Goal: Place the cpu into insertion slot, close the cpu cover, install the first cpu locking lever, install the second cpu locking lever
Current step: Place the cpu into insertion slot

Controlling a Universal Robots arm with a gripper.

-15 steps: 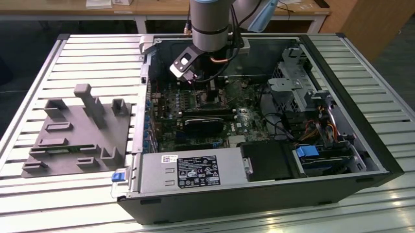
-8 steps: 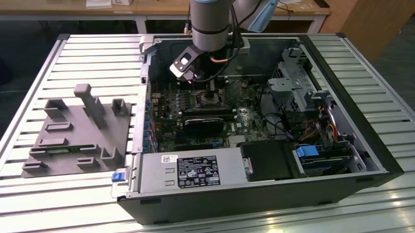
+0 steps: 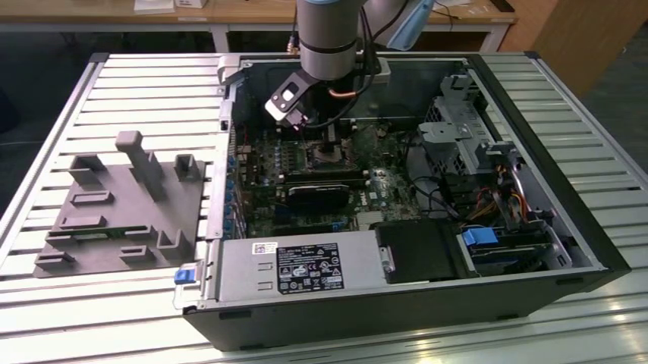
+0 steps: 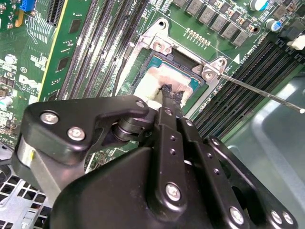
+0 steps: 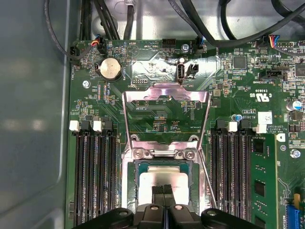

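**Clenched gripper (image 5: 164, 192) on seated cpu (image 5: 147, 179)**

Its fingers (image 5: 158, 193) pressed together, it touches the cpu lying beneath it in the insertion slot (image 5: 129, 183). Beyond, the cpu cover (image 5: 165, 91) stands open. The cpu is likely light, rigid and fragile: edges suit gripping.

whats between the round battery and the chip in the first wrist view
The metal cover, open on its hinge, comes between the battery and the chip in the first wrist view.
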